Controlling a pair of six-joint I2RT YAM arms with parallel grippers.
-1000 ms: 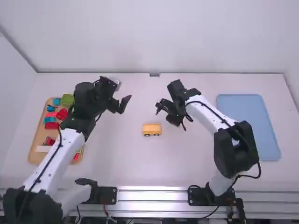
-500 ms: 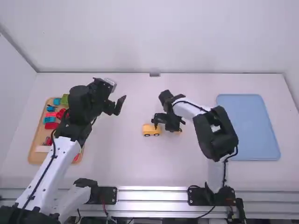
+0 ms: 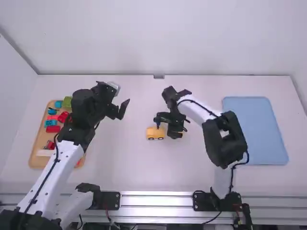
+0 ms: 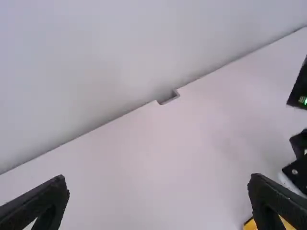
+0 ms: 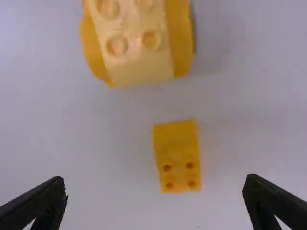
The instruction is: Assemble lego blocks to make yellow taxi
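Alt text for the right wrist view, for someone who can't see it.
A small yellow block with four studs lies on the white table, between the open fingers of the right gripper, touching neither. Apart from it is a larger yellow studded car body, partly cut off.

no words, numbers or signs I can read from here, just tiny green marks [image 4: 302, 100] on a black housing [image 4: 300, 85] of the right arm [image 3: 196, 109], too small to make out
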